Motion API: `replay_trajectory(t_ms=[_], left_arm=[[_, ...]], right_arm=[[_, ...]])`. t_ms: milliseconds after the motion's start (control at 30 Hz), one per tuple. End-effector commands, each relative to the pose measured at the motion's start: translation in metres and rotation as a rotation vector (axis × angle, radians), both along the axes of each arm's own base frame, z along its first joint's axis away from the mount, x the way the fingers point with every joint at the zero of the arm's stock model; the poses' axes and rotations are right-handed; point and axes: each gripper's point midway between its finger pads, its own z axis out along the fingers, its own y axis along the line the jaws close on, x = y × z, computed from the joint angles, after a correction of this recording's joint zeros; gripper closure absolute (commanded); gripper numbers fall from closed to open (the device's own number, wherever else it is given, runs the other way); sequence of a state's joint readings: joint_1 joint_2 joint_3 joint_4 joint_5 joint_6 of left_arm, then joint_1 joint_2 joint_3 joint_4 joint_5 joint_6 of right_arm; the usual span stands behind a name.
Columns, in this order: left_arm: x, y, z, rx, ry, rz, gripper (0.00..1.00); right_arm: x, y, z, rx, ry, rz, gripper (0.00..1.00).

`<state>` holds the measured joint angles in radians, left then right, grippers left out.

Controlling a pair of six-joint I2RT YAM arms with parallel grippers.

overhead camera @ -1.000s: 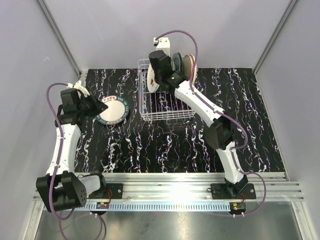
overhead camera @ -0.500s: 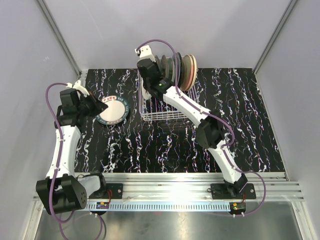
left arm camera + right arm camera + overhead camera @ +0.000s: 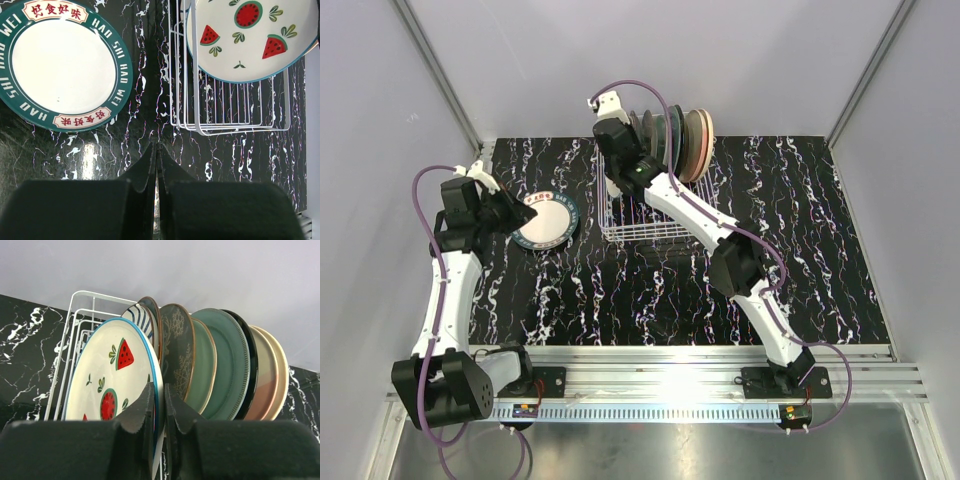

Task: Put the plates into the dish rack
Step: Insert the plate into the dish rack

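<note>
**Asker:** What is your right claw doing?

**Me:** My right claw is up at the dish rack, a white wire basket at the far side of the black marbled table. Its two dark fingers pinch the top rim of the watermelon plate, which is cream with a blue edge and red melon slices. The plate stands on edge, nearest my wrist camera. I cannot tell whether its bottom edge sits in a slot, because my own fingers hide it.

**Asker:** What is behind it?

**Me:** The other plates stand upright in a close row: one striped, one dark with a pale pattern, several green, one black-rimmed, and peach ones at the far end. The striped plate is just behind the one I hold.

**Asker:** How do you finish this step well?

**Me:** I judge it best to keep the plate parallel to its neighbours and lower it straight, so its weight rests on the wire. Only then should I part the fingers, and only a little. After that I should lift straight up so neither finger catches the rim or nudges the striped plate and tips the row.

**Asker:** And your left claw?

**Me:** My left claw is pressed together and holds nothing. It hangs over the table near the green-rimmed plate, which lies flat beside the rack, not yet loaded
</note>
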<state>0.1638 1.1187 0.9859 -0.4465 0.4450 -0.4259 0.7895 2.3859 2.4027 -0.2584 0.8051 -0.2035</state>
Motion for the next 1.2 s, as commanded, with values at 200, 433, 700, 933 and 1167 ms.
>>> replay_trajectory(t_ms=[200, 433, 700, 933, 1167], left_arm=[[0.001, -0.005, 0.017, 0.013, -0.082, -0.026, 1.0], [0.0, -0.007, 0.018, 0.012, -0.085, -0.032, 1.0], [-0.001, -0.008, 0.017, 0.021, -0.083, -0.035, 1.0], [-0.002, -0.01, 0.017, 0.019, -0.083, -0.045, 1.0], [-0.003, -0.014, 0.02, 0.017, -0.091, -0.057, 1.0]], right_arm=[[-0.013, -0.01, 0.105, 0.072, -0.224, -0.063, 1.0], [-0.014, -0.01, 0.111, 0.032, -0.243, -0.075, 1.0], [-0.01, -0.005, 0.098, 0.028, -0.236, -0.077, 1.0], [-0.005, -0.003, 0.092, -0.005, -0.241, -0.093, 1.0], [-0.005, -0.007, 0.091, -0.034, -0.243, -0.113, 1.0]])
